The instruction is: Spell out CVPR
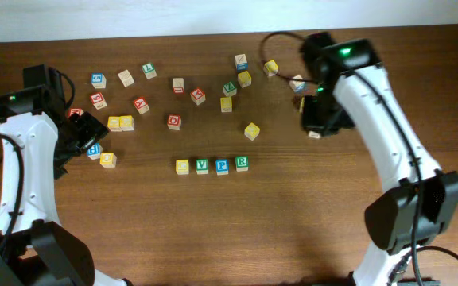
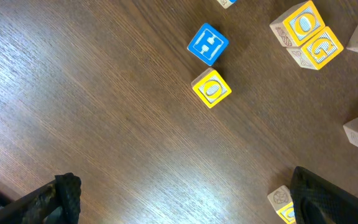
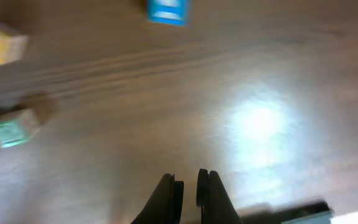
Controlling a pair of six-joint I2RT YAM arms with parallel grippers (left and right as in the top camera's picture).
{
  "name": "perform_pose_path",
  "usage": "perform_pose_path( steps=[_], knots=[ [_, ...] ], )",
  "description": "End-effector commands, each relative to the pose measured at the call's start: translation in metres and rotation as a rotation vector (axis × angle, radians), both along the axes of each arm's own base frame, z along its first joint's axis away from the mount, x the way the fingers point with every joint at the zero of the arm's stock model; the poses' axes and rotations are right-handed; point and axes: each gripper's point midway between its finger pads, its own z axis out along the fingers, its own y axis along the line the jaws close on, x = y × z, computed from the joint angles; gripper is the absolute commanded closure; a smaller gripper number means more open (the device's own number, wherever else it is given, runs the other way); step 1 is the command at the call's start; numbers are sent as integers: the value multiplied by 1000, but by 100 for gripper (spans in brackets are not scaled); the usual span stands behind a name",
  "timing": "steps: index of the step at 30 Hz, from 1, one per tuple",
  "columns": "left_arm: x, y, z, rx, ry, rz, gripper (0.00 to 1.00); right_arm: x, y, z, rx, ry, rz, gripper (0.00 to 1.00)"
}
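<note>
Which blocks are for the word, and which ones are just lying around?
For the word, the row of four:
yellow-faced wooden cube, green V wooden cube, blue P wooden cube, green R wooden cube.

Just lying about:
lone yellow wooden cube, red-faced wooden cube, pair of yellow wooden cubes, and the other cubes scattered behind.

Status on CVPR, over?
Left pincer open, empty. Right pincer shut, empty. Four-block row lined up mid-table. Nothing blocking it.
</note>
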Motion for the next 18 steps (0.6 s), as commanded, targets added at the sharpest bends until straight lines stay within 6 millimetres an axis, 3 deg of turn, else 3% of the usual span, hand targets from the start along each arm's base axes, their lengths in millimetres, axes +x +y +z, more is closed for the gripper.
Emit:
perform_pose_path(
  steps=[1,3,5,6,7,8,10,12,13,14,15,16,17,18],
  knots=[
    [0,2,4,3,-11,5,1,-17,-33,38,6,-68,-47,96],
    [0,2,4,2,-12,6,1,-37,-50,74,-1,-159,-86,96],
    [0,2,4,3,-11,6,1,-58,-62,86,-10,-212,-113,96],
    [0,-2,4,-19,-14,3,1,-61,-62,80,-8,-219,-113,96],
    [-2,-21,2,-125,-11,-9,1,-57,-61,70,-4,-216,-113,96],
    [4,-55,6,-311,-52,-74,3,-45,-52,46,42,-215,-108,95],
    [4,-85,5,-371,-57,-268,16,-27,-22,10,203,-226,-5,95],
    [-5,-119,-4,-366,-4,-440,41,-17,7,-23,353,-227,174,90],
    [-7,-131,-6,-366,4,-475,44,-17,8,-32,355,-209,171,82],
    [-4,-147,-8,-351,-3,-534,29,-17,7,-45,351,-175,164,37],
    [4,-149,-10,-284,-22,-571,18,-15,7,-50,357,-161,122,12],
    [7,-158,-10,-274,-34,-577,48,-10,11,-54,380,-160,93,37],
    [7,-162,-10,-274,-36,-584,67,-6,10,-58,376,-167,94,53],
    [9,-162,-12,-244,-38,-593,92,-1,11,-61,376,-175,95,87]
  ],
)
